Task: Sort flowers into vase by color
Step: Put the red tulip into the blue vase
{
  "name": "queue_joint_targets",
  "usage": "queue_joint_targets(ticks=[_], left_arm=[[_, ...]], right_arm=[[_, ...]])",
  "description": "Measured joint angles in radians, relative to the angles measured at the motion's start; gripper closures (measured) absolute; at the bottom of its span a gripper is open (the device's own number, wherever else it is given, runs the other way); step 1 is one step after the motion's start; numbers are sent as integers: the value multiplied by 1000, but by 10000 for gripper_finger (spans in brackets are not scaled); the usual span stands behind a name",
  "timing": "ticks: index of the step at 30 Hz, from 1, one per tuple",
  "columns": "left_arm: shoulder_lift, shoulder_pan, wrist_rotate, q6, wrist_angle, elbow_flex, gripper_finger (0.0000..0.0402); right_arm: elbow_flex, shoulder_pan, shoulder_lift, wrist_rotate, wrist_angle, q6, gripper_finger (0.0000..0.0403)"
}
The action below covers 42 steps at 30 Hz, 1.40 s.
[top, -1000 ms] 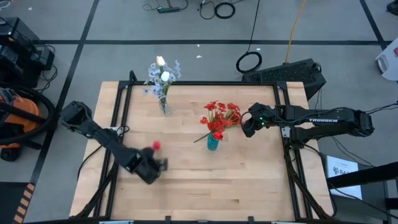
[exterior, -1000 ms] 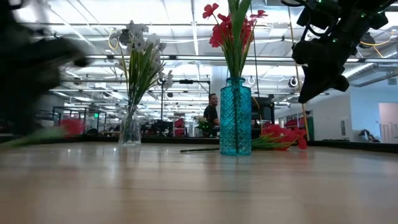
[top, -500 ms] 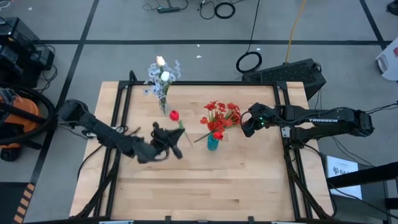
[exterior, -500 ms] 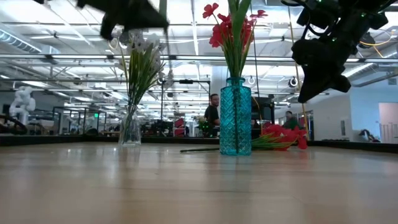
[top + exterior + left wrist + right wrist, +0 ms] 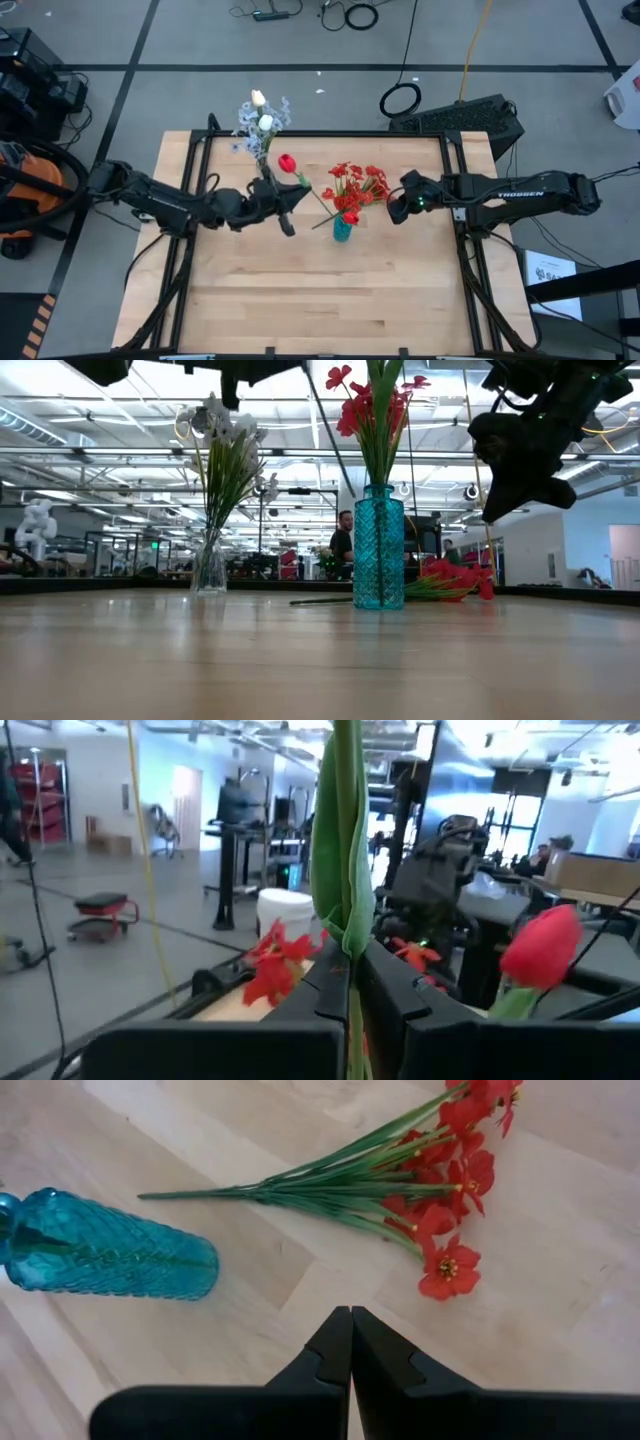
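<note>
Red tulip (image 5: 287, 163) rides high above the table between the clear vase (image 5: 266, 172) and teal vase (image 5: 342, 229), its stem pinched in the left gripper (image 5: 287, 204). Right gripper (image 5: 395, 209) hovers right of the teal vase, clamped shut, holding nothing.

A: Taking the teal vase (image 5: 342, 229) as the mark, where is the left gripper (image 5: 283, 203)?
B: Just to its left, over the wooden table (image 5: 320, 300), fingers pinched on a red flower (image 5: 287, 163) whose bloom sits up and left of the vase.

A: And the other blooms?
B: A red cluster (image 5: 355, 186) stands in the teal vase. The clear vase (image 5: 265, 170) with the white and pale sprigs (image 5: 260, 122) stands farther up-left, near the table's far edge.

A: The right gripper (image 5: 397, 209)?
B: Just right of the teal vase, closed and holding nothing
</note>
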Motion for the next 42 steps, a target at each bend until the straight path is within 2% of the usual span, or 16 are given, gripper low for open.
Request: queue_joint_targets(ticks=[5,26,36,42], left_arm=[[-1,8,80,-27,18,0,389],[-1,5,127,-29,45,0,389],[32,7,136,9,-152,124,389],[59,7,156,28,-156,142,389]], right_arm=[[0,17,0,28,0,37,401],[0,18,0,30,31,70,401],[0,18,0,30,31,71,401],[0,18,0,30,31,71,401]])
